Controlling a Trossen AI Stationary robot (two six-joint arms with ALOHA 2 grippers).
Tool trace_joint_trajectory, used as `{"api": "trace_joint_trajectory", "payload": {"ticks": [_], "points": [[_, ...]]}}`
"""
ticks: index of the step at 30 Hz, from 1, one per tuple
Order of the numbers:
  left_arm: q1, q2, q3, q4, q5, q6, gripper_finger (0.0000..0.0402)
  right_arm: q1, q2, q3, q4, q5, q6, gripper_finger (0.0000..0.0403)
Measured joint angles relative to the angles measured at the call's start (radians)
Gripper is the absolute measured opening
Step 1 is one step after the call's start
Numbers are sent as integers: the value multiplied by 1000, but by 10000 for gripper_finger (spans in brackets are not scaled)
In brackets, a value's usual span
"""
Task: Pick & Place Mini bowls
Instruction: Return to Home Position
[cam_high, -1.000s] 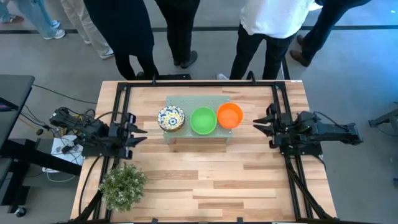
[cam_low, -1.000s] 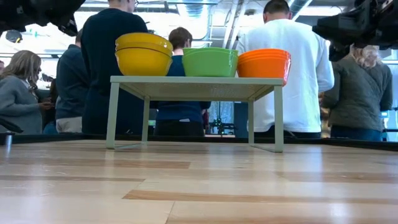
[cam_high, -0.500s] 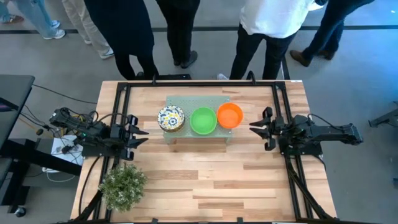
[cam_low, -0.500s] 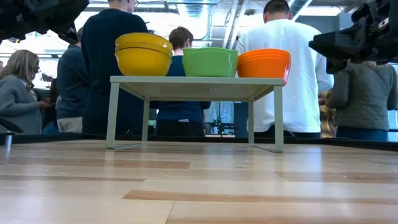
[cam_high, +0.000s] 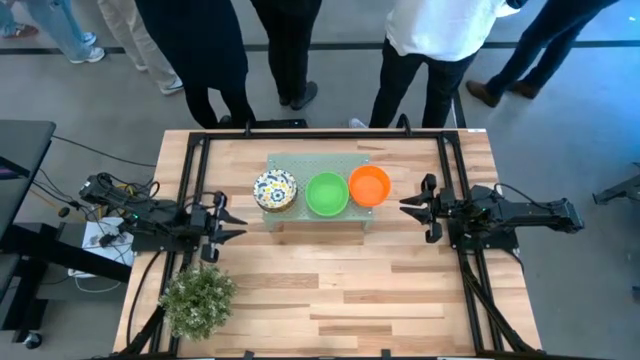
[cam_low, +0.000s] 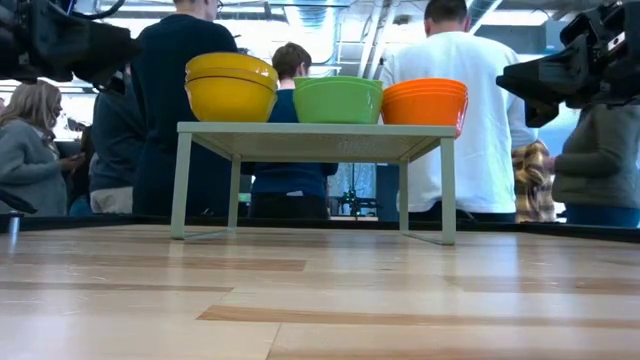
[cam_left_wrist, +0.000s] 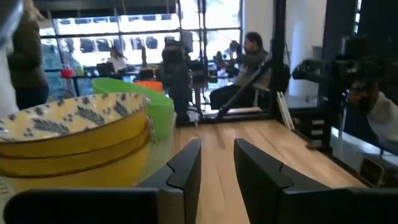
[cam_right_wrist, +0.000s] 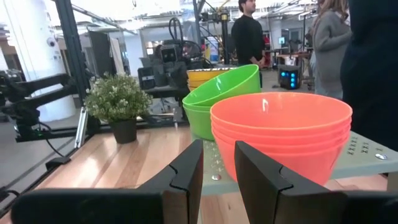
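Observation:
Three stacks of mini bowls stand side by side on a pale green perforated stand (cam_high: 318, 214): floral bowls with yellow outsides (cam_high: 275, 189) (cam_low: 231, 87) (cam_left_wrist: 74, 134), green bowls (cam_high: 326, 194) (cam_low: 338, 100) (cam_right_wrist: 225, 93) and orange bowls (cam_high: 369, 186) (cam_low: 424, 101) (cam_right_wrist: 280, 127). The stand rests on thin legs (cam_low: 181, 185). My left gripper (cam_high: 234, 222) (cam_left_wrist: 216, 163) hovers open, left of the floral stack and nearer the near edge. My right gripper (cam_high: 404, 207) (cam_right_wrist: 217, 163) hovers open, right of the orange stack, pointing at it.
A small bushy potted plant (cam_high: 198, 298) (cam_right_wrist: 115, 99) stands near the table's near-left corner. Black frame rails (cam_high: 470, 270) run along the left and right sides. Several people stand beyond the far edge (cam_high: 430, 60). Bare wood lies in front of the stand (cam_high: 330, 290).
My left gripper has moved right toward the stand, a little toward the near edge, and has come lower. My right gripper has moved left toward the orange stack and has also come lower. The bowls have stayed in place.

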Motion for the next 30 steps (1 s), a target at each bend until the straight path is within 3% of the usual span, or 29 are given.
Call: {"api": "trace_joint_trajectory", "payload": {"ticks": [6,19,30], "points": [[0,0,0,-9,105,11,97,0,0,0,-2,0,2,87],[0,0,0,-46,106,82,97,0,0,-1,-3,0,2,87],[0,0,0,-45,106,33,97,0,0,-1,-3,0,2,87]]}}
